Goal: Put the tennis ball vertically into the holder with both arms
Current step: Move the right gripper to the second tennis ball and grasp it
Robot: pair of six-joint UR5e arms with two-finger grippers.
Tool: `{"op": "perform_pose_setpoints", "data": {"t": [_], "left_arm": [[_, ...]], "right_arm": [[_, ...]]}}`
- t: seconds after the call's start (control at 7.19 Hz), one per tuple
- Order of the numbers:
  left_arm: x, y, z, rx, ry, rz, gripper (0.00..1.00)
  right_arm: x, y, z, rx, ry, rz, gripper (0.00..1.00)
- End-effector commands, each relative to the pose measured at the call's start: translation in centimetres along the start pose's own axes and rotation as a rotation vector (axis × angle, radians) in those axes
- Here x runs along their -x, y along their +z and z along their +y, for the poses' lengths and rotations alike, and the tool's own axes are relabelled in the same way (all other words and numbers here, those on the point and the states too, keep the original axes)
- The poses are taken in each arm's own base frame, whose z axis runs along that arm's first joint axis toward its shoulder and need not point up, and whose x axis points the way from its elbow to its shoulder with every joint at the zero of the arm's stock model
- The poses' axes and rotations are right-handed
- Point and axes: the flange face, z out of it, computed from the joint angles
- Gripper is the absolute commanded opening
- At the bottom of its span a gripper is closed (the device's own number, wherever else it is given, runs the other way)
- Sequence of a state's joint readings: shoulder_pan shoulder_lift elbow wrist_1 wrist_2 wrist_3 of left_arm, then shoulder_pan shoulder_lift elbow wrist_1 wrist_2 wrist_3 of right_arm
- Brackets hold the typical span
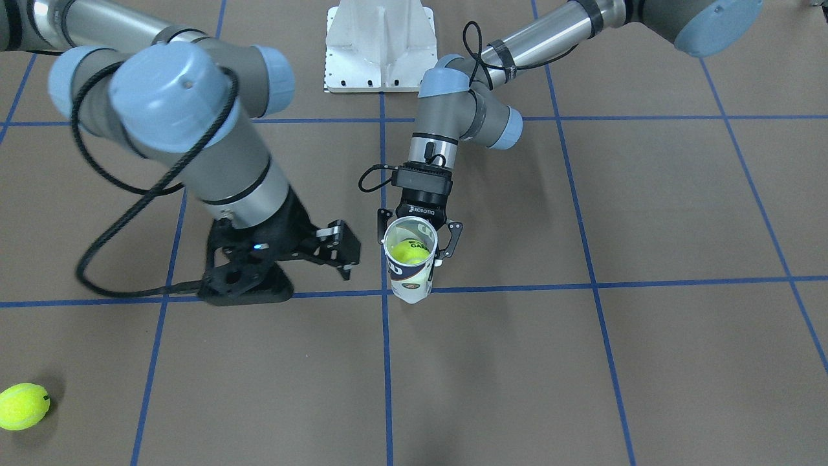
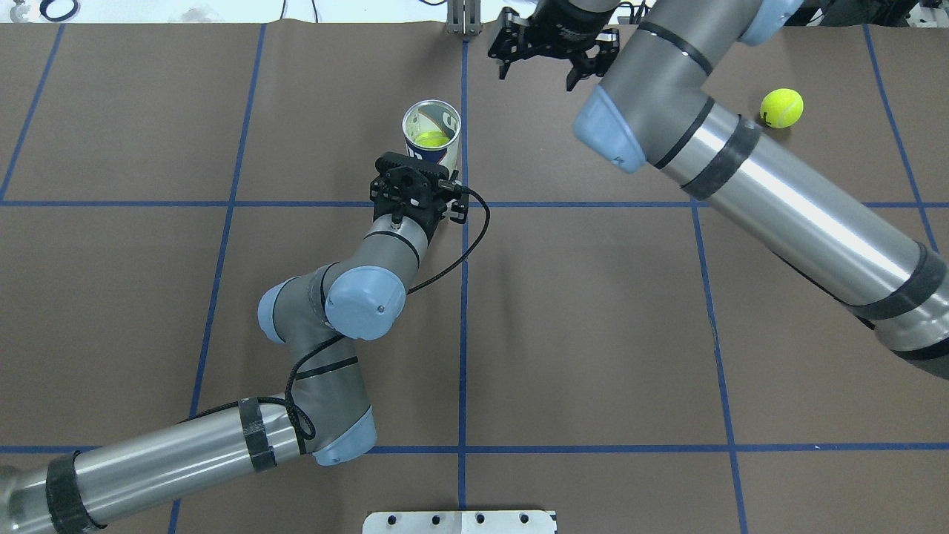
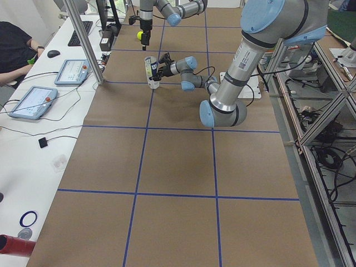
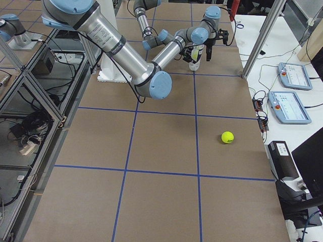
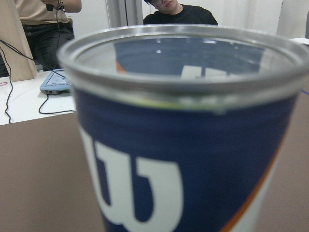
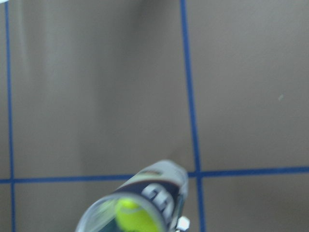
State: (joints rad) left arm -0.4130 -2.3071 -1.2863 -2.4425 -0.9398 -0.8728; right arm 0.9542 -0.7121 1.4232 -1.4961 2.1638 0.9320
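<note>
- Seen from across the counter, nearest at 8 o'clock: a fuzzy yellow-green felt tennis ball (image 1: 23, 406) lies loose on the brown paper counter (image 1: 582, 362), which is marked with a blue tape grid. It is probably light and springy. The felt should grip well, but the ball will roll, so it is best pinched across its widest part.
- At the centre, the clear plastic cylindrical holder (image 1: 409, 275), with a navy and white label, stands upright with its mouth open upward. A second ball (image 1: 411, 251) of the same kind sits inside.
- The holder looks thin-walled, light and smooth, so likely slippery. It is tall and narrow, so it tips easily, and a hard squeeze could dent it. A hold on the upper wall suits it.
- At the holder's 12 o'clock, the black left claw (image 1: 419, 241) clasps it, with a finger on either side.
- At the holder's 9 o'clock, the black right claw (image 2: 539, 73) hangs spread wide and empty, clear of the holder.
- Farthest away, at 12 o'clock, is a white metal pedestal (image 1: 380, 45).
</note>
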Motion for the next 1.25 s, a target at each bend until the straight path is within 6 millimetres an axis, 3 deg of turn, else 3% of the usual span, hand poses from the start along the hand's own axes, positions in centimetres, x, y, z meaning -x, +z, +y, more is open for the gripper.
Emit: {"op": "perform_pose_setpoints", "data": {"t": [0.0, 0.14, 0.42, 0.56, 0.7, 1.11], "left_arm": [[0.3, 0.2, -0.4, -0.005, -0.003, -0.004, 0.67], [0.5, 0.3, -0.6, -0.007, -0.002, -0.007, 0.68], [1.2, 0.7, -1.3, -0.001, 0.0, -0.006, 0.68], [1.7, 1.1, -1.8, 0.004, -0.002, -0.004, 0.69], [1.9, 1.1, -1.9, 0.001, -0.003, -0.005, 0.68], [1.9, 1.1, -1.9, 0.001, -0.005, -0.005, 0.69]], "right_arm": [[-17.8, 0.5, -4.7, 0.005, -0.217, 0.146, 0.99], [-23.1, 1.5, -6.4, 0.026, -0.273, 0.178, 0.99], [-34.3, 9.1, -8.7, -0.04, -0.319, 0.165, 0.99], [-36.9, 9.0, -9.2, -0.041, -0.375, 0.198, 0.99], [-38.7, 9.0, -9.3, -0.026, -0.402, 0.223, 0.99], [-38.6, 11.6, -8.4, 0.006, -0.418, 0.255, 0.99]]}}
